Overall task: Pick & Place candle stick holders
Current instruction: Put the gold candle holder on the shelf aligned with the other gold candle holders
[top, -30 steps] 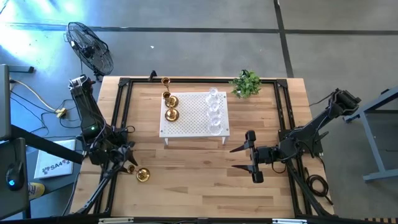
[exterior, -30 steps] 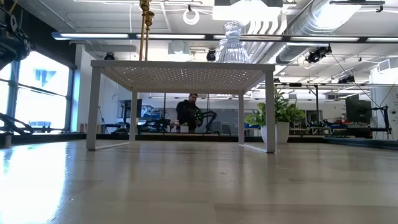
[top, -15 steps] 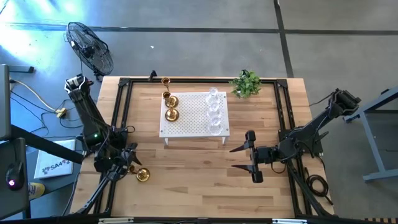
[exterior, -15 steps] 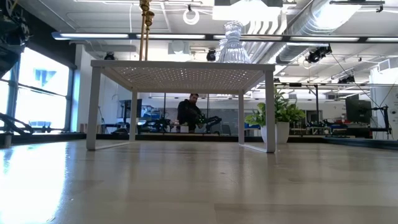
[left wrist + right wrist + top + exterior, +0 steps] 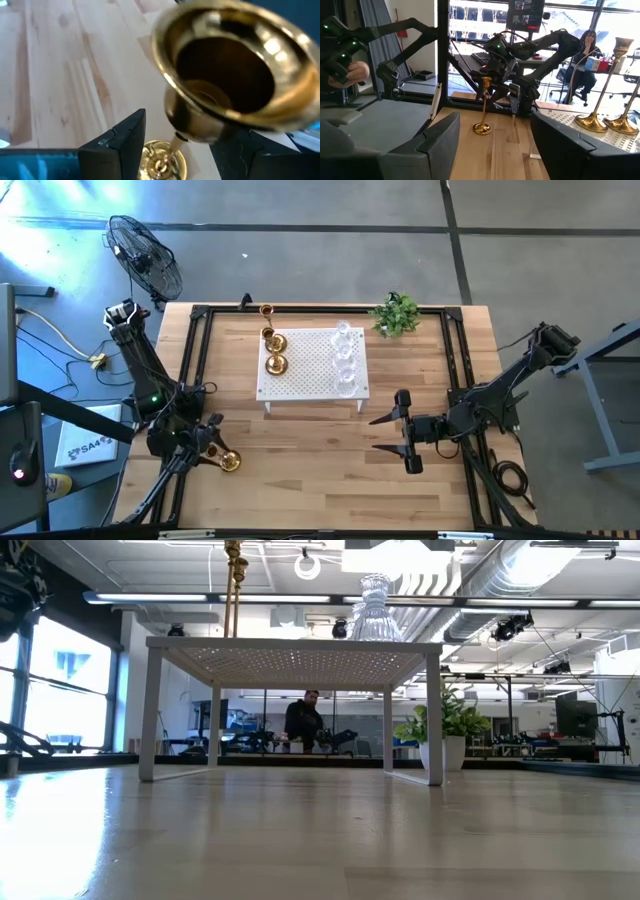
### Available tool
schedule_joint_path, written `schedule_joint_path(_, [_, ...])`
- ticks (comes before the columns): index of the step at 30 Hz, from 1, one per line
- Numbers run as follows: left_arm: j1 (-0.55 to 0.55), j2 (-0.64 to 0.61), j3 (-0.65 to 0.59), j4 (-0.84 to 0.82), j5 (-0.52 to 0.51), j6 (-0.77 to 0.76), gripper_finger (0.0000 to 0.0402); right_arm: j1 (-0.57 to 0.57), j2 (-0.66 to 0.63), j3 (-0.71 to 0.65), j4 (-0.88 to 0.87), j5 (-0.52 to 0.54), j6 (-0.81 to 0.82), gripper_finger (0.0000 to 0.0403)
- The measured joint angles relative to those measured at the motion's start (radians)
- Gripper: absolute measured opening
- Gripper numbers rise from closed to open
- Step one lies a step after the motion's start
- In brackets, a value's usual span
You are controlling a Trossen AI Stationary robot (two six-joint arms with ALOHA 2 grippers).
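The brass candle stick holder (image 5: pixel 229 462) stands upright on the table (image 5: pixel 300 490) at about 8 o'clock from the white perforated stand (image 5: pixel 312 366), near the table's left edge. The left gripper (image 5: pixel 207 450) brackets its stem, fingers (image 5: pixel 120 137) spread on either side; contact cannot be confirmed. The right gripper (image 5: pixel 393 434) hovers at 4 o'clock, jaws spread wide, empty.

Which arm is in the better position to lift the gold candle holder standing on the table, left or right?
Left. The left tool is already at the gold candle holder, its fingers on either side of the stem in the left wrist view. The right tool waits open, far across the table.
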Motion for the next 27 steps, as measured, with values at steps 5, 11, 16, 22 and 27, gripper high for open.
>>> schedule_joint_path(5, [0.000, 0.000, 0.000, 0.001, -0.040, 0.000, 0.0195, 0.000, 0.000, 0.000, 0.000, 0.000, 0.000, 0.0236])
schedule_joint_path(11, [0.000, 0.000, 0.000, 0.002, -0.050, -0.022, 0.0176, 0.000, 0.000, 0.000, 0.000, 0.000, 0.000, 0.0236])
schedule_joint_path(16, [0.000, 0.000, 0.000, 0.002, -0.050, -0.026, 0.0120, 0.000, 0.000, 0.000, 0.000, 0.000, 0.000, 0.0236])
schedule_joint_path(22, [0.000, 0.009, 0.000, 0.000, -0.029, -0.024, 0.0018, 0.000, 0.000, 0.000, -0.001, 0.000, 0.000, 0.0236])
schedule_joint_path(27, [0.000, 0.043, 0.003, 0.001, -0.063, -0.026, 0.0019, 0.000, 0.000, 0.000, -0.019, 0.007, 0.015, 0.0236])
